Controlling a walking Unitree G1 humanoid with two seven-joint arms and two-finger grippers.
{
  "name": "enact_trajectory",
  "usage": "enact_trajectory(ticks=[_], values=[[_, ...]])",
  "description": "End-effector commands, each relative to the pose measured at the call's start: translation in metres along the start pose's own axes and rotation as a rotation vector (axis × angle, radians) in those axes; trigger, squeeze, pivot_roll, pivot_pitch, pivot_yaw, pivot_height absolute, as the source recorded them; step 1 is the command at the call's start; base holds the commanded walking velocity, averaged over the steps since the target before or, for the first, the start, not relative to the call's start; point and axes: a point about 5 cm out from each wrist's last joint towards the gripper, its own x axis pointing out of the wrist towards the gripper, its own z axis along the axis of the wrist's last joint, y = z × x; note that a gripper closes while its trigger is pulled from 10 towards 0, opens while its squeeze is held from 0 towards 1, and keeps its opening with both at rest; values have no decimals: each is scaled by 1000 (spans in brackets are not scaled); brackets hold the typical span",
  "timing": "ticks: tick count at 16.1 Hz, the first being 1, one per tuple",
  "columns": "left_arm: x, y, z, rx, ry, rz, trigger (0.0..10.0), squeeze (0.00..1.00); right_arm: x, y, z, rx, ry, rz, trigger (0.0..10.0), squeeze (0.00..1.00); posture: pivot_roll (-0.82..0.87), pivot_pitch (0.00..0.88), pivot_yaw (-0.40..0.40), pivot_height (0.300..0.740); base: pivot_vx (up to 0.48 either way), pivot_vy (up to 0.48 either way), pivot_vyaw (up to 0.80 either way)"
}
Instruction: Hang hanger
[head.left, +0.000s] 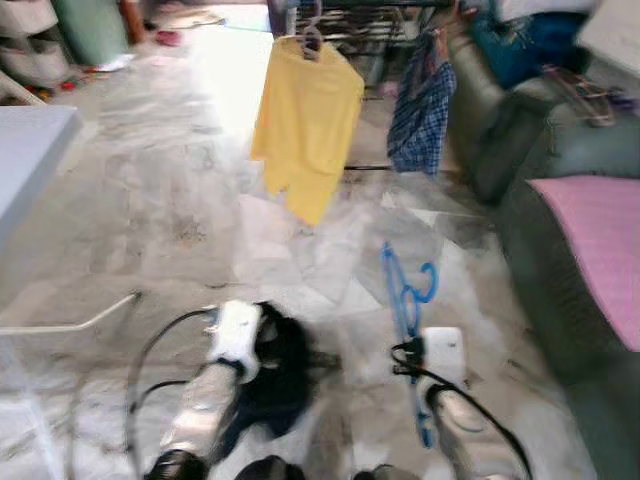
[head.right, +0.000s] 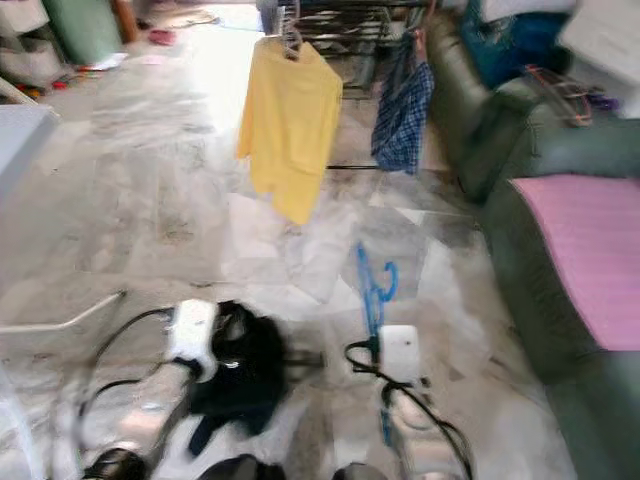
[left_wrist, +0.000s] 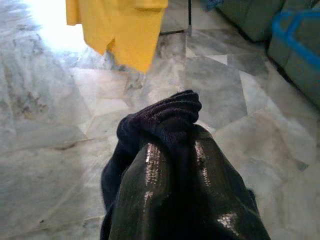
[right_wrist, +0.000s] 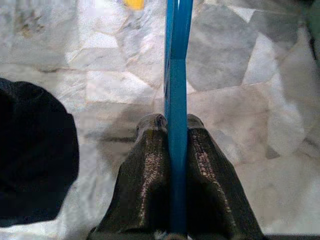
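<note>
While the head views were blurred, the pale marble tile floor (head.left: 180, 200) lay wide and bare between the robot and the rack ahead, its open stretch running toward the bright far end. Along the right edge ran a dark green sofa (head.left: 540, 240) with a pink cushion (head.left: 595, 245) on its seat, closing that side. At the left edge stood the corner of a white bench (head.left: 30, 150). Straight ahead a dark metal clothes rack (head.left: 370, 20) held a yellow short-sleeved shirt (head.left: 305, 125) on a hanger, and beside it, apart, a blue checked garment (head.left: 420, 105); both hung clear of the floor. Low in front, the left pincer (left_wrist: 172, 145) was closed on a bunched dark navy cloth (head.left: 275, 375), which drooped below it over the tiles. The right pincer (right_wrist: 172, 132) was clamped on the slim blue plastic hanger (head.left: 405, 290), its bar squeezed between the two fingers (right_wrist: 150, 165) and the hook end pointing forward toward the rack, well short of it.
</note>
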Motion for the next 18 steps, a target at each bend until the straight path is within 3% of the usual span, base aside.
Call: enact_trajectory(ticks=[1, 13, 18], values=[[3, -3, 7, -12, -37, -12, 10000, 0, -1, -5, 0, -2, -4, -20, 10000, 0, -87, 167, -3, 740, 0, 0, 0], [2, -1, 5, -22, -32, -12, 10000, 0, 0, -3, 1, -6, -6, -18, 10000, 0, -83, 176, 3, 740, 0, -115, 0], [-1, -2, 8, -34, -72, -67, 10000, 0, 1, -3, 2, 3, -12, -22, 10000, 0, -80, 174, 10, 740, 0, 0, 0]])
